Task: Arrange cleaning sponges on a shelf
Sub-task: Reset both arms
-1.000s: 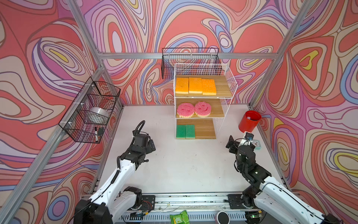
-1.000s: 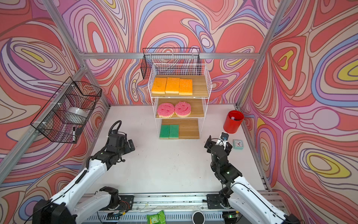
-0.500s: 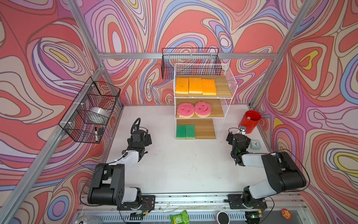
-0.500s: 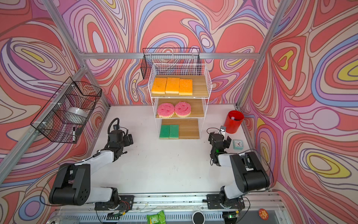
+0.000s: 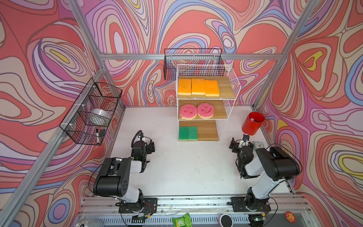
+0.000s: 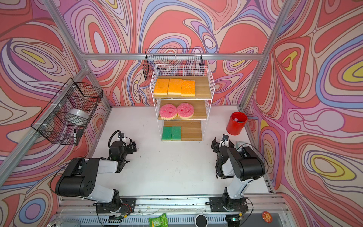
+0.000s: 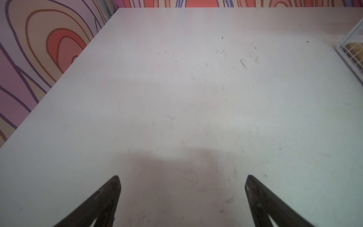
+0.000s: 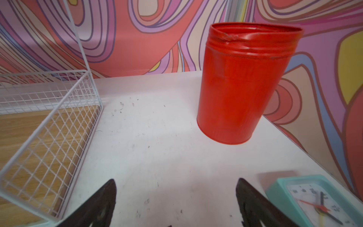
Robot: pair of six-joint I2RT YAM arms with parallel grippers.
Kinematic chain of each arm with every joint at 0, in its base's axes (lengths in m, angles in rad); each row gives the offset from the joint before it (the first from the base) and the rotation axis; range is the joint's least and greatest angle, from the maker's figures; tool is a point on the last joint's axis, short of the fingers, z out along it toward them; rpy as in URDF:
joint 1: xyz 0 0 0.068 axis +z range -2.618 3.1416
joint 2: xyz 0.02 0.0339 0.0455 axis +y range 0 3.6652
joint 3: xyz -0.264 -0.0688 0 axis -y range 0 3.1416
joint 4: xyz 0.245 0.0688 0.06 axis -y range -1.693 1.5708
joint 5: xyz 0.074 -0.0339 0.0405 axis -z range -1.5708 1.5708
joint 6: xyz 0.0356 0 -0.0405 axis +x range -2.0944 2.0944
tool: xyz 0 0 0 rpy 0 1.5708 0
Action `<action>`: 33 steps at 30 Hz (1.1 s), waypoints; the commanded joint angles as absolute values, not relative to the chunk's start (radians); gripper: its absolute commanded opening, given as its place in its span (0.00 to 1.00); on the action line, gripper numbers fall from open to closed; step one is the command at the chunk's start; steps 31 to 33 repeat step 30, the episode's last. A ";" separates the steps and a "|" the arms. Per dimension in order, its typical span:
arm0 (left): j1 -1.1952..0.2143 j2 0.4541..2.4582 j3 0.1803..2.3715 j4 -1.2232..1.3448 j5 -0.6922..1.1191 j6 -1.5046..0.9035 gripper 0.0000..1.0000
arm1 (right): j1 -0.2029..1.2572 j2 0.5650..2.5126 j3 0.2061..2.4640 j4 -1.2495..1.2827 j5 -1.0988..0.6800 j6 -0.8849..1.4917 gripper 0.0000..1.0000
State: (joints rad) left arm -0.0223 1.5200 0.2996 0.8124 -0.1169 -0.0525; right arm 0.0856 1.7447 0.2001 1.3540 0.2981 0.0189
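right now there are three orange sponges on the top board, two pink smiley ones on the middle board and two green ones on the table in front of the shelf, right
Not quite: the green sponges lie on the bottom board of the shelf, not on the table, as both top views show. The orange sponges on top and the pink smiley sponges in the middle are right.

The white table [image 5: 186,167] has some small dark marks on it. A white wire shelf [image 5: 234,80] stands at the far middle of the table. Three orange sponges [image 5: 198,87] lie side by side on the left of its top board. Two pink smiley sponges [image 5: 196,111] sit on the middle board, touching. Two green sponges [image 5: 188,133] lie on the left of the bottom board. A red can [image 5: 252,123] stands on the table, to the right of the shelf. A small mint-green clock [image 5: 258,145] lies nearer, by the right edge.
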 commanded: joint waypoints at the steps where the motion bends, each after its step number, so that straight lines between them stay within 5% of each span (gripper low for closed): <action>1: -0.041 1.544 0.330 0.986 -0.094 0.003 1.00 | 0.084 1.760 0.240 1.457 0.226 -0.019 0.98; 5: -0.041 1.544 0.372 0.901 -0.126 -0.005 1.00 | 0.082 1.716 0.401 1.101 0.211 -0.015 0.98; 7: -0.034 1.541 0.382 0.879 -0.108 -0.011 1.00 | -0.009 1.709 0.482 0.913 0.048 0.043 0.98; 33: -0.022 1.539 0.375 0.888 -0.091 -0.019 1.00 | 0.003 1.712 0.474 0.945 0.081 0.025 0.98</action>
